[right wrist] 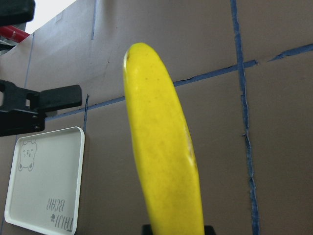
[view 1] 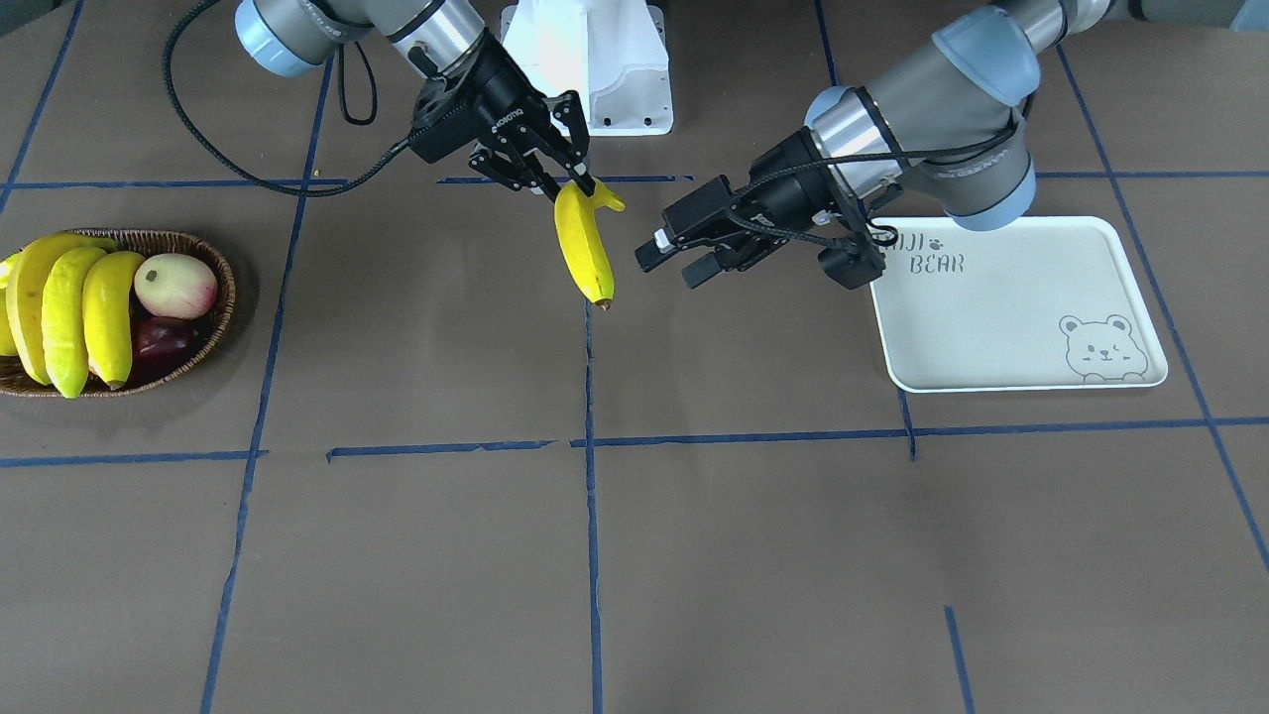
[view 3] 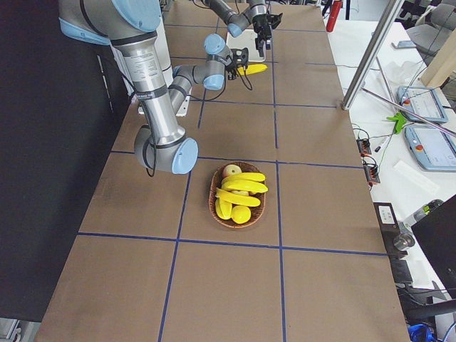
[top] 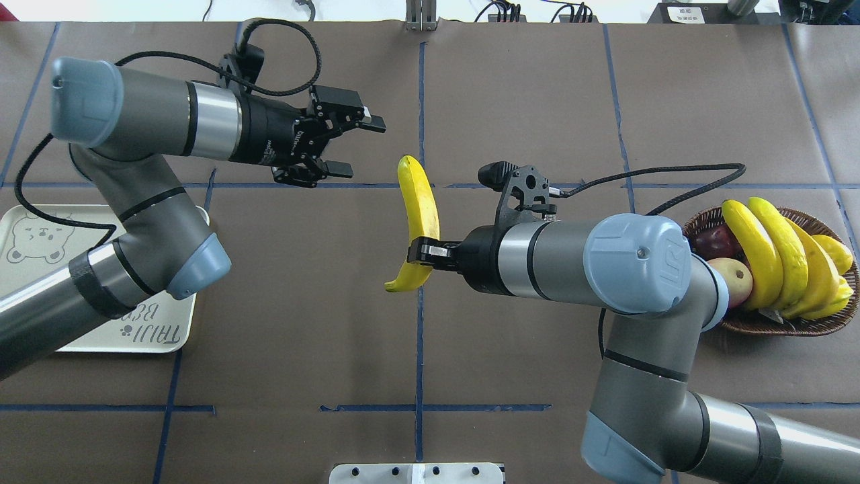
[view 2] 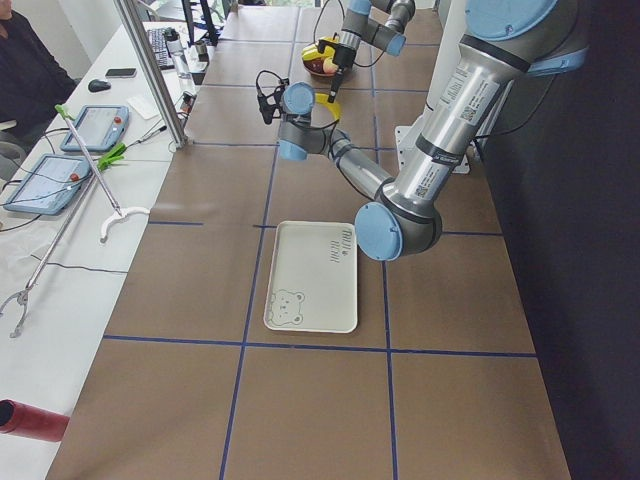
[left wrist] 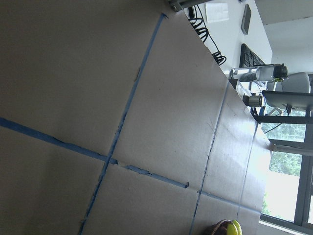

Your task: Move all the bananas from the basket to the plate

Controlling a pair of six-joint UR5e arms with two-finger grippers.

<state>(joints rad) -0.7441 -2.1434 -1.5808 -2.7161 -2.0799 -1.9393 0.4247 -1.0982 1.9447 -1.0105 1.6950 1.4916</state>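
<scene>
My right gripper (view 1: 575, 184) (top: 422, 251) is shut on one end of a yellow banana (view 1: 583, 246) (top: 418, 215) (right wrist: 161, 147), held above the middle of the table. My left gripper (view 1: 676, 260) (top: 357, 145) is open and holds nothing; it stands a little apart from the banana on the plate's side. The white plate (view 1: 991, 317) (top: 27, 272) (right wrist: 46, 181) has nothing on it. Several more bananas (view 1: 69, 307) (top: 772, 249) lie in the wicker basket (view 1: 226, 297) (top: 759, 327) at the far end of the table.
A pink-cream apple (view 1: 175, 285) (top: 738, 279) and a dark red fruit (view 1: 164, 337) (top: 715, 238) share the basket. The robot's white base (view 1: 595, 69) stands at the table's back edge. Blue tape lines cross the brown tabletop.
</scene>
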